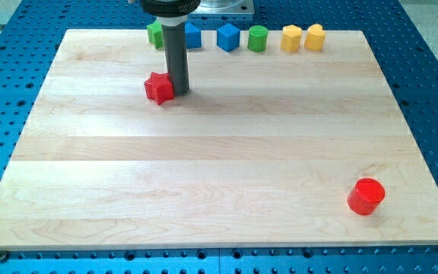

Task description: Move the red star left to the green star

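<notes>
The red star lies on the wooden board in the upper left part of the view. My tip stands right against the star's right side, touching or nearly touching it. The green star sits at the view's top edge of the board, above the red star and partly hidden behind my rod.
Along the board's top edge stand a blue block partly behind the rod, a blue cube, a green cylinder, a yellow block and another yellow block. A red cylinder stands at the lower right.
</notes>
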`<action>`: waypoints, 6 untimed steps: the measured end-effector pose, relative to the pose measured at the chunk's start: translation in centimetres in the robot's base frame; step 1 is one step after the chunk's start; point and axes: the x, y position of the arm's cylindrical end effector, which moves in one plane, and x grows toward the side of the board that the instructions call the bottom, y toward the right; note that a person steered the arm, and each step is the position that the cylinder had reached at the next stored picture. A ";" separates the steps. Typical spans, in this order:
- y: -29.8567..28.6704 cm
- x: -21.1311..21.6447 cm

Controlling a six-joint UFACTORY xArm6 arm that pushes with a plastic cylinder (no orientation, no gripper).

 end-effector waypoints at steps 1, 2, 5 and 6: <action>-5.0 0.2; -5.5 5.0; -10.9 -6.4; -10.6 -10.1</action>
